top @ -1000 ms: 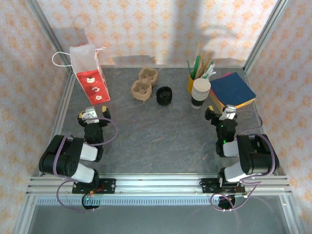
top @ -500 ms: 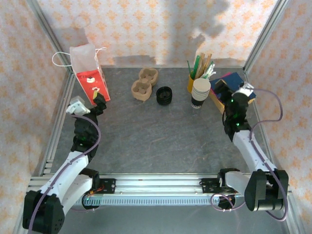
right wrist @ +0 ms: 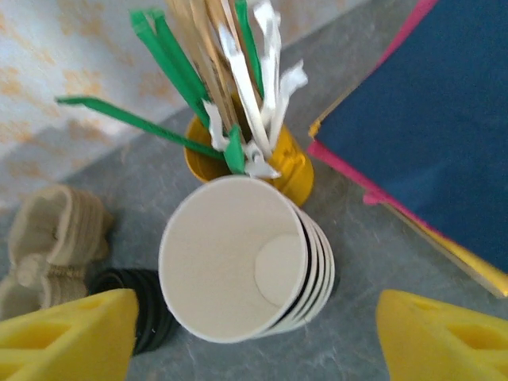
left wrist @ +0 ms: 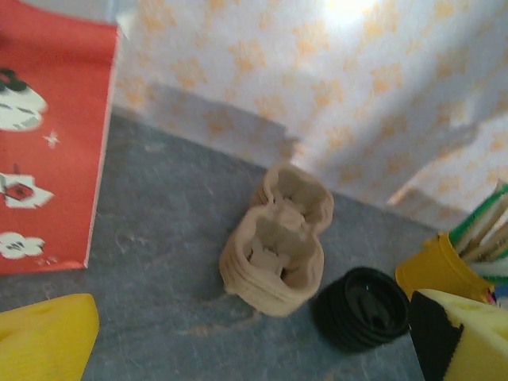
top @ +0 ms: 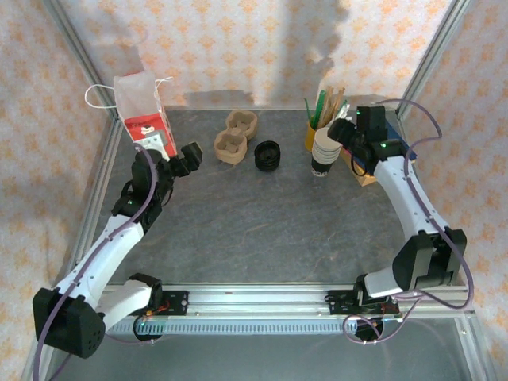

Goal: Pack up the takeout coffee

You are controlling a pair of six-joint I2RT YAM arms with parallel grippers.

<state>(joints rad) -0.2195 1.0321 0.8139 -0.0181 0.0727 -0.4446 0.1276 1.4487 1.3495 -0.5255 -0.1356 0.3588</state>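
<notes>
The takeout coffee things are in view. A stack of lidless white-rimmed cups (top: 325,151) stands at the back right, and I look down into the top one (right wrist: 238,258). My right gripper (top: 340,133) hovers over that stack, open, its yellow fingers (right wrist: 71,337) wide on either side of the cups and touching nothing. My left gripper (top: 186,157) is open and empty just right of the red bag (top: 147,127), facing the brown pulp cup carrier (left wrist: 278,246). A stack of black lids (left wrist: 365,305) lies to the right of the carrier.
A yellow cup of stirrers and straws (right wrist: 270,159) stands right behind the cup stack. Blue and pink paper sheets (top: 379,147) lie at the far right. The carriers (top: 234,139) and lids (top: 268,155) sit mid-back. Metal frame posts and patterned walls close the sides.
Both arms have unfolded from near their bases and reached to the back: the left toward the bag and carriers, the right swung left over the cup stack.
</notes>
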